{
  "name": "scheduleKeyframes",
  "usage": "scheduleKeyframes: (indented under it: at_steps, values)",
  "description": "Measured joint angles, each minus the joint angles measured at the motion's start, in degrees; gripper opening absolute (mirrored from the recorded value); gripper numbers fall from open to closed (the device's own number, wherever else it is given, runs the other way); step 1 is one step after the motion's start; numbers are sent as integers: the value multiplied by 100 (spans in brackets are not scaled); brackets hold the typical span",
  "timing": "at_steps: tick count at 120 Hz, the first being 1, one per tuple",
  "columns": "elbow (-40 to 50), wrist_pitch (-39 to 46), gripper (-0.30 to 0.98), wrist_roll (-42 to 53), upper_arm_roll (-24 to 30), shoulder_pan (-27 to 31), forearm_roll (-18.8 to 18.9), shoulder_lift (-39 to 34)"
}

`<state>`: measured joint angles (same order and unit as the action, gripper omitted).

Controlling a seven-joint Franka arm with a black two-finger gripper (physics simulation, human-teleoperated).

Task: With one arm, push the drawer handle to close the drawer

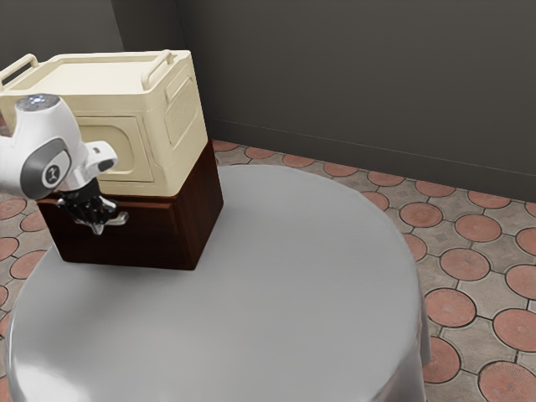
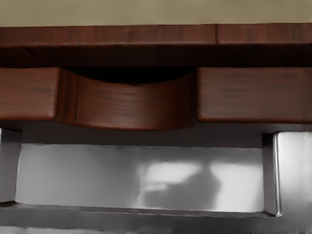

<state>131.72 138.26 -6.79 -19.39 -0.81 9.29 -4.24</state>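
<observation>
the tabletop [image 1: 251, 327] lies nearest; by its far edge the tool [image 1: 99, 228] is at the handle [image 1: 123, 219], spread or pressed together i can't tell. the drawer [image 1: 151, 239] seems nearly closed, perhaps one push left.

The drawer [image 2: 253, 95] is dark reddish-brown wood with visible grain, its front broad and upright, set low in a matching wooden cabinet [image 1: 201, 205]. From over here it looks nearly home, though I can't say it's fully shut: seen from close above, a narrow dark band runs between its front and the cabinet's upper edge. Midway along, the top of the front dips in a smooth curve between two flat, straight stretches, with blackness behind the dip. The drawer handle [image 1: 121, 219] is shiny silver metal, level, standing out from the front's face, part of it hidden from where I stand.
</observation>
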Motion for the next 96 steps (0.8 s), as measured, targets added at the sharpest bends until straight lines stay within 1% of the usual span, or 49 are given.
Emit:
scheduleKeyframes:
  at_steps: [54,61,66,74,80,86,90,96]
  values:
    - [-125,231,-10,-12,-28,-18,16,201]
    - [31,210,-9,-11,-33,28,11,-136]
    - [302,52,1,-11,-48,-111,-16,-696]
    - [755,-470,16,-23,-10,-632,-46,-1935]
    - [784,-1097,26,-27,303,-1005,-68,-2809]
    - [357,-1863,35,-33,577,-1521,-164,-3311]
    - [-458,-2425,39,-36,876,-1846,-202,-3301]
    - [-1494,-3164,45,-41,1267,-2092,-203,-3115]
